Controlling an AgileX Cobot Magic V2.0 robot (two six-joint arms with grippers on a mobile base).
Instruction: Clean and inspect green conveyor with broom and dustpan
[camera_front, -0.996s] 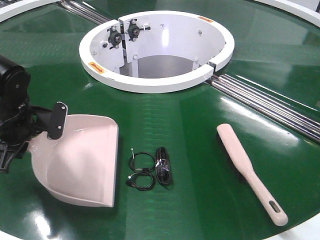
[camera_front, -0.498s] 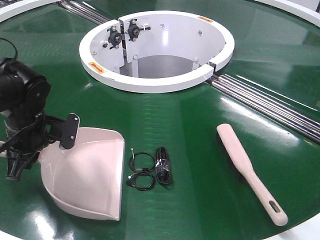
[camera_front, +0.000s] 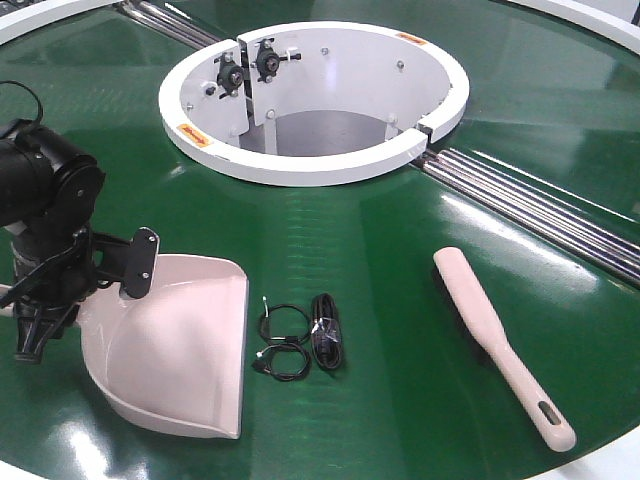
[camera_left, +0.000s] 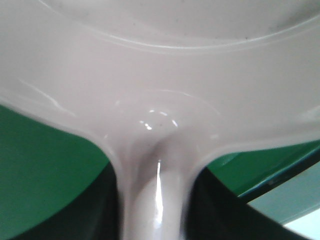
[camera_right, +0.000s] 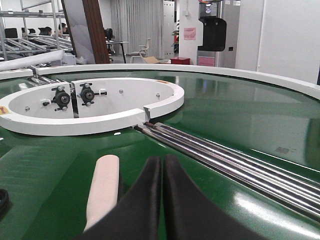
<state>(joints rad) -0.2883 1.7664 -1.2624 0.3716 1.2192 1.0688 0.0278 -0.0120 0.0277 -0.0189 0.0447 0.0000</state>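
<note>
Glossy green conveyor (camera_front: 400, 260) carrying a slim beige plastic broom (camera_front: 490, 335) at right. Left claw (camera_left: 155, 215) grips the smooth beige dustpan (camera_front: 185, 355) by its handle; right claw (camera_right: 161, 190) pressed closed, empty. Orange stickers (camera_front: 190, 131) on the white ring (camera_front: 320, 165) are illegible.

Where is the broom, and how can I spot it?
Find the big green conveyor with the white ring in its middle. On the near side of the silver roller strips, toward the right, lies the broom. It is the long, slim beige stick with a slotted hole at one end, unlike the wide dustpan and the small black cables to its left.
</note>
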